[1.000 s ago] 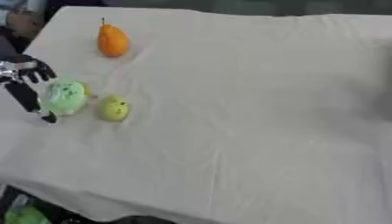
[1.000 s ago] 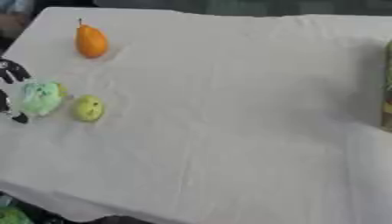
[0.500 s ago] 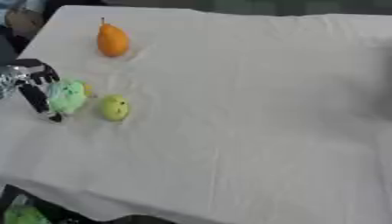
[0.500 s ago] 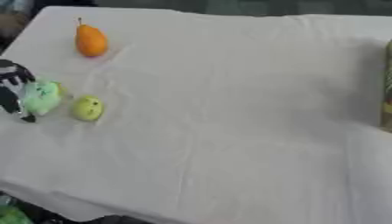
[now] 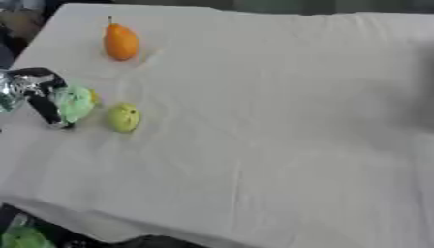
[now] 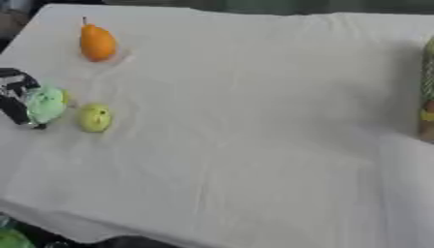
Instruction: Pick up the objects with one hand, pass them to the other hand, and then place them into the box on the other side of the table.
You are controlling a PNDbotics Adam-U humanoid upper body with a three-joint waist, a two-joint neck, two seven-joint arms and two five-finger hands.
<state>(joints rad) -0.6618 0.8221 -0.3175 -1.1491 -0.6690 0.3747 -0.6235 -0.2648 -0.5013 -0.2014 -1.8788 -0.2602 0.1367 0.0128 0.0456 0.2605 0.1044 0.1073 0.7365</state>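
Where the white-clothed table (image 5: 254, 121) meets the view's nine o'clock edge, the pale green object (image 5: 74, 102) lies on the cloth with the left hand (image 5: 34, 92) against its outer side. Dark fingers (image 5: 47, 109) run down past its nine o'clock flank and appear curled around it, which reads as a grasp being formed, though full closure cannot be confirmed. The object has not left the cloth. Just beside it, at its four o'clock, sits a yellow-green fruit (image 5: 123, 117), apart from the hand. An orange pear-shaped fruit (image 5: 120, 42) lies well apart at twelve o'clock, stem pointing away. The box (image 6: 426, 92) shows only as a sliver at the three o'clock edge of the right eye view, across the table. The right hand is not in view. Judgement: pick-up stage only; handover and placement remain outstanding for all three items.
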